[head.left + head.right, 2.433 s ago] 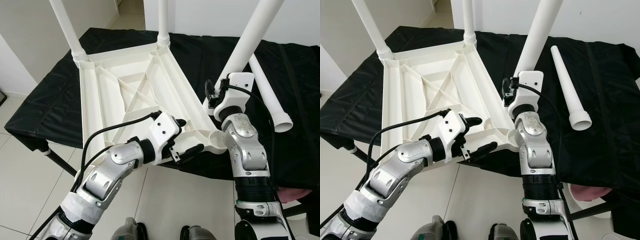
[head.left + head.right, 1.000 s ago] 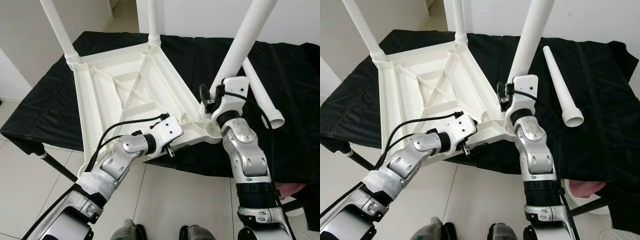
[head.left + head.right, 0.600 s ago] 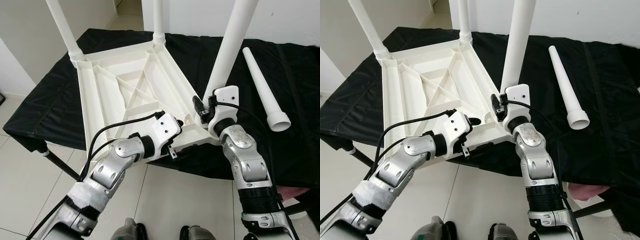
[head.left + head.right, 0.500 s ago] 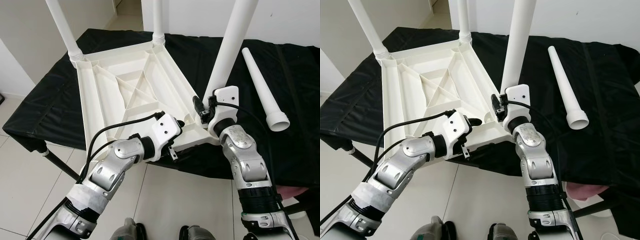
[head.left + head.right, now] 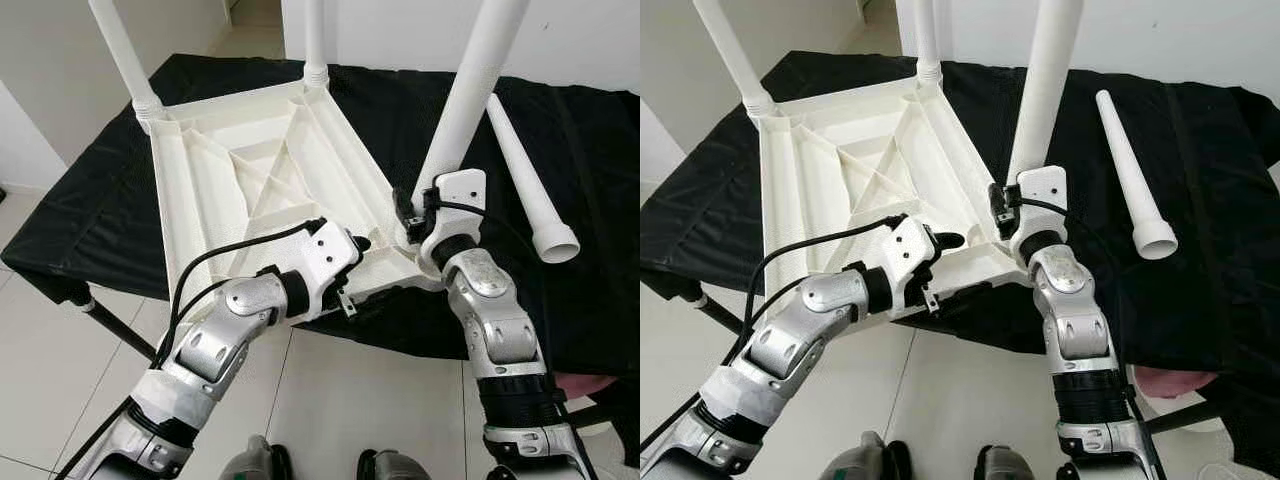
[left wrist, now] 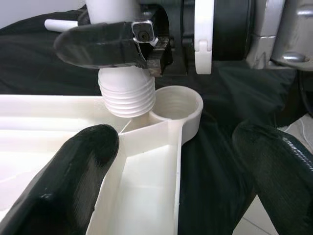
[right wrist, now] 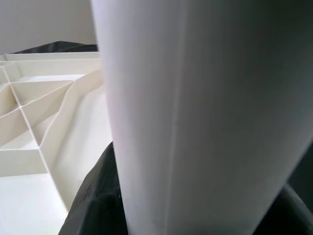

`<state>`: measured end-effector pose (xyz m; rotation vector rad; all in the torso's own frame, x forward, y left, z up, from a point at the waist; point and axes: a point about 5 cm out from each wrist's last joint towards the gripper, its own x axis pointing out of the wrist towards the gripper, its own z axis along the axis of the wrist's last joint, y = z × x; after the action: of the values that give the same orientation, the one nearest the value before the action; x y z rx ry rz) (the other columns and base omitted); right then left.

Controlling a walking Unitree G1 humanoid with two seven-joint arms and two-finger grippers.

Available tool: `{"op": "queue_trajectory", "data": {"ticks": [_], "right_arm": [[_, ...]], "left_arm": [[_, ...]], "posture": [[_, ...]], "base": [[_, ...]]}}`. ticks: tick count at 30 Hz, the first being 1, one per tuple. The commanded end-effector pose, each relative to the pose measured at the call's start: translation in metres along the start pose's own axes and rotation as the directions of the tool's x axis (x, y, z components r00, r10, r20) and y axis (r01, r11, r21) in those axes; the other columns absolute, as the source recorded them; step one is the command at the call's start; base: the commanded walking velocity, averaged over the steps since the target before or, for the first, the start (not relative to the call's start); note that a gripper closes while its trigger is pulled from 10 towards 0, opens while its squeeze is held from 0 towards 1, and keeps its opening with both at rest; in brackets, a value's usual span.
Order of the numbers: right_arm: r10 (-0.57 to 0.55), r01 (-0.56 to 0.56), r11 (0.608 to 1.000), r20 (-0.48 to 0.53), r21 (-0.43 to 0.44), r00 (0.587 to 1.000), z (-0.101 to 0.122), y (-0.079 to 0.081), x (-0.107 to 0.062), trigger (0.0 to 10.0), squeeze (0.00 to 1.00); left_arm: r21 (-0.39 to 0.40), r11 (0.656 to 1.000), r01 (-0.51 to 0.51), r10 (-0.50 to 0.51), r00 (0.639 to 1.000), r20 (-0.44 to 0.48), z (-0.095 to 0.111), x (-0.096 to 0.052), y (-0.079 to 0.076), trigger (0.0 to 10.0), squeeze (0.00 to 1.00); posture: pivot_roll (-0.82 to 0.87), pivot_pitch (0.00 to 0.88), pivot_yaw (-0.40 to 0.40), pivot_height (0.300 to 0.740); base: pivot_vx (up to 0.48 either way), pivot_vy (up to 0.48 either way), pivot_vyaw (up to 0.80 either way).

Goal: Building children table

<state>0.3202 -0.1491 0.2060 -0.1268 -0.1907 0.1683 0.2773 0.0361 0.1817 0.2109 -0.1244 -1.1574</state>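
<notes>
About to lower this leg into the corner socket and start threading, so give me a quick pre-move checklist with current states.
1. Right gripper grips the held leg: ok.
2. Threaded end centred over the corner socket: not ok, it sits off to one side above the rim.
3. Leg in line with the socket's axis: not ok, it leans.
4. Left gripper bracing the upturned tabletop at its near edge: not ok, fingers open astride the rim.
5. Socket free of debris: ok.
6. Spare leg on the black cloth, apart from the work: ok.

A white plastic tabletop (image 5: pixel 250 180) lies upside down, ribbed underside up, two legs (image 5: pixel 115 50) screwed in. A third leg (image 5: pixel 470 85) tilts above the near corner socket (image 6: pixel 177 105); a fourth (image 5: pixel 530 180) lies loose beside it.
</notes>
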Motion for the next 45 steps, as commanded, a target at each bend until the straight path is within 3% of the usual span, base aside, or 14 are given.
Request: {"op": "queue_trajectory", "data": {"ticks": [1,27,34,39,41,45], "right_arm": [[-0.002,0.002,1.0,0.019,-0.008,1.0,0.006,0.001,0.0,10.0,0.0],[0.009,-0.009,1.0,0.013,-0.025,1.0,0.014,0.002,-0.009,10.0,0.0],[0.014,-0.014,1.0,-0.009,-0.013,1.0,0.013,0.008,-0.028,10.0,0.0],[0.003,-0.004,1.0,-0.056,-0.021,0.998,0.003,0.004,-0.039,10.0,0.0],[0.005,-0.013,0.998,-0.136,-0.056,0.991,-0.024,-0.008,-0.047,10.0,0.0],[0.023,-0.033,0.997,-0.154,-0.063,0.988,-0.033,-0.009,-0.05,10.0,0.0]], "left_arm": [[-0.009,0.998,0.057,-0.057,0.998,-0.007,0.0,-0.002,-0.003,10.0,0.0],[-0.01,0.998,0.055,-0.055,0.998,-0.007,0.002,0.001,-0.002,10.0,0.0],[-0.016,0.998,0.066,-0.066,0.998,0.001,0.006,0.004,-0.002,10.0,0.0],[-0.018,0.997,0.07,-0.07,0.998,0.004,0.006,0.006,-0.004,10.0,0.0],[-0.022,0.997,0.07,-0.07,0.998,-0.004,0.002,0.005,-0.006,10.0,0.0],[-0.02,0.997,0.068,-0.069,0.998,-0.005,0.003,0.005,-0.006,10.0,0.0]], "posture": [[-0.09,0.127,0.049,0.74],[-0.1,0.143,0.052,0.74],[-0.11,0.15,0.055,0.74],[-0.11,0.147,0.058,0.74],[-0.11,0.125,0.066,0.74],[-0.11,0.124,0.066,0.74]], "base": [[0.0,0.0,0.0],[0.0,0.0,0.0],[0.0,0.0,0.0],[0.0,0.0,0.0],[0.0,0.0,0.0],[0.0,0.0,0.0]]}}
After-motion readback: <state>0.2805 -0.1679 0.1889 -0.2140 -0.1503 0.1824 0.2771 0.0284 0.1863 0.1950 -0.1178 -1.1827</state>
